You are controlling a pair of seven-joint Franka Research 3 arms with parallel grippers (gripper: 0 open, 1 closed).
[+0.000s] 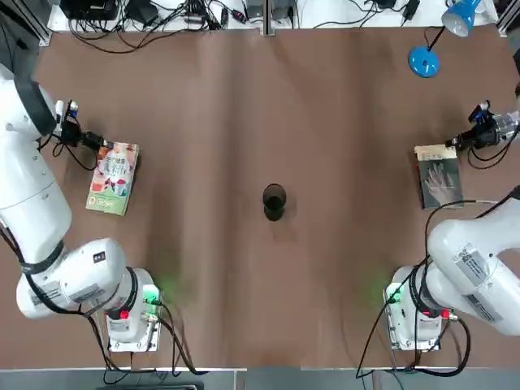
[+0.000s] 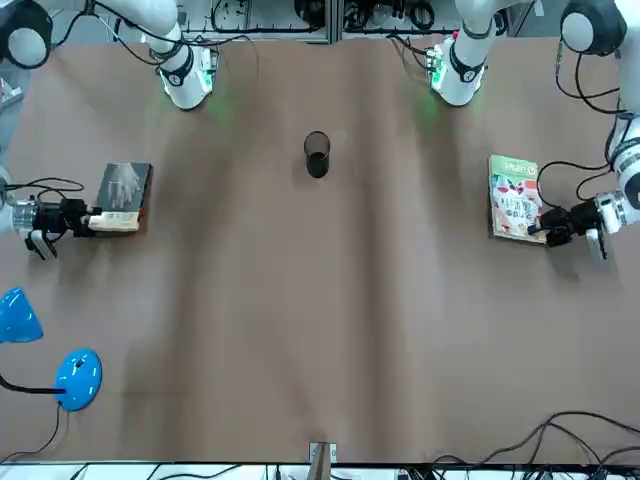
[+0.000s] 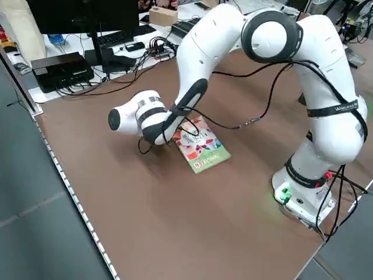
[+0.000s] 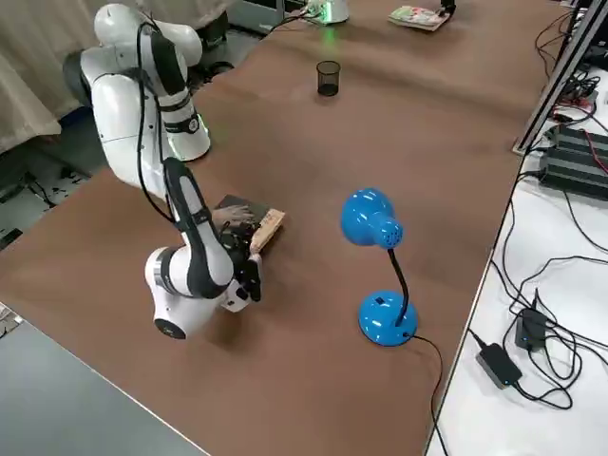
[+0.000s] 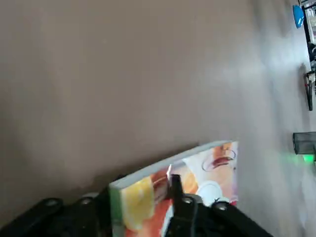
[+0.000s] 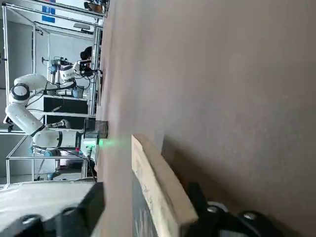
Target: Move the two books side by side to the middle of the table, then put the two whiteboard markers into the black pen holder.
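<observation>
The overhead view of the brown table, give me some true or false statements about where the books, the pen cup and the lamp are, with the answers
1. The colourful green, white and red book lies at the table's left side, by the left gripper. True.
2. The dark grey-green book with a pale hand lies in the middle of the brown table. False: it lies at the right side, by the right gripper.
3. The round black pen holder stands upright near the table's middle. True.
4. The blue desk lamp stands between the two books. False: it stands at the far right corner.
</observation>
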